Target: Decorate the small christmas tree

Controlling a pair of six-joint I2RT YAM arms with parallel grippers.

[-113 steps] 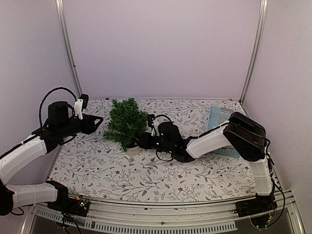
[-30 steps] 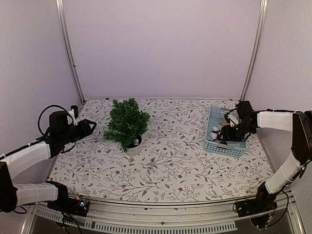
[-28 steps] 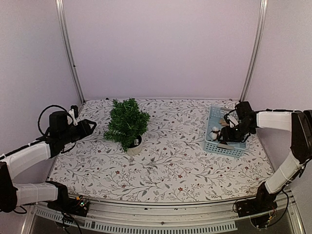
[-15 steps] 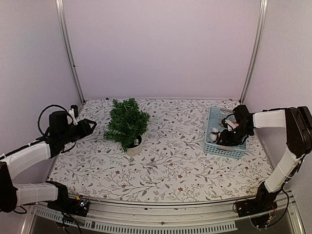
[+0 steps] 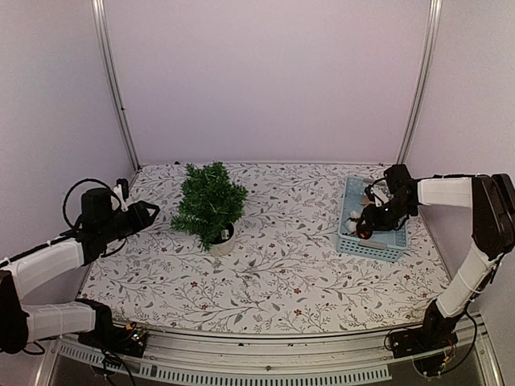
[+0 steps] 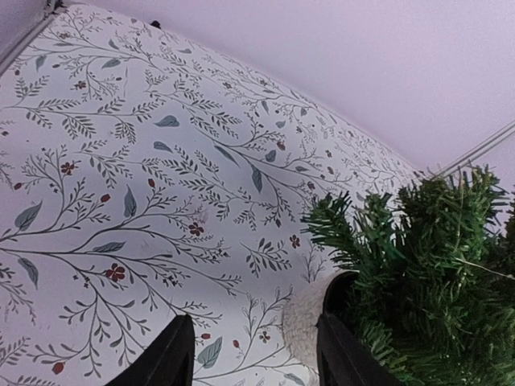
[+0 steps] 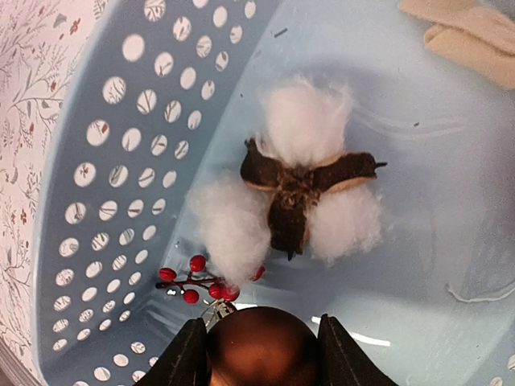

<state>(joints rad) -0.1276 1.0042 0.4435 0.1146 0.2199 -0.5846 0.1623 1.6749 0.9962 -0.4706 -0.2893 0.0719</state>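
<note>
Picking stage: first ornament is being taken from the bin, nothing on the tree yet.

Left gripper [image 5: 151,211] hovers at the left edge of the table [image 5: 282,273], just beside the small christmas tree [image 5: 211,201]. In the left wrist view its fingers [image 6: 173,358] stand apart with only tablecloth between them, so it's released and holding nothing. It looks like it's waiting.

The tree stands upright in its white pot [image 5: 223,239], left of centre and towards the back. Branches are bare, no decoration visible.

Blue basket [image 5: 370,245] sits at the right edge, well apart from the tree. Right gripper [image 5: 366,226] is down inside it. In the right wrist view its fingers [image 7: 191,354] sit against both sides of a brown bauble [image 7: 261,350], so it reads as a grasp, though I can't judge how firm. Just past the bauble are a red berry sprig [image 7: 197,281] and a cotton boll [image 7: 306,197], both loose on the basket floor.

Next move, as I judge it:
- lift straight up clear of the basket wall [image 7: 121,161]
- avoid dragging the sprig along
- carry left across the table
- seat the bauble on an outer branch without tipping the pot
</note>
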